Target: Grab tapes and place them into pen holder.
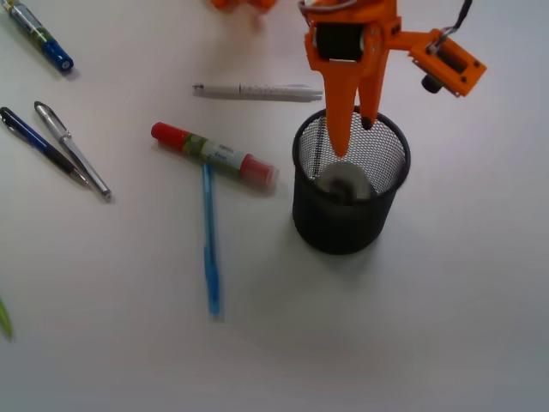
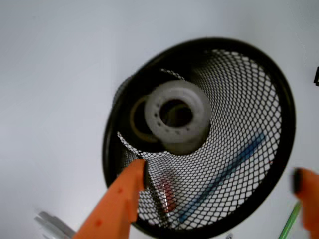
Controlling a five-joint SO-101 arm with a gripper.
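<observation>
A whitish tape (image 2: 177, 115) lies inside the black mesh pen holder (image 1: 350, 225), tilted on top of a darker tape (image 2: 138, 121) that shows only as a curved edge beside it. A third tape cannot be made out. The holder stands upright on the white desk (image 1: 446, 326), with bare desk to its right and in front. The orange end effector (image 1: 354, 139) hangs over the holder's mouth, its two fingers spread apart and holding nothing; one tip dips just inside the rim, the other sits at the back edge. To the holder's left lie a red-capped glue stick (image 1: 214, 154) and a blue pen (image 1: 209, 240). A white pen (image 1: 256, 91) lies behind. More pens (image 1: 56, 146) rest at far left.
</observation>
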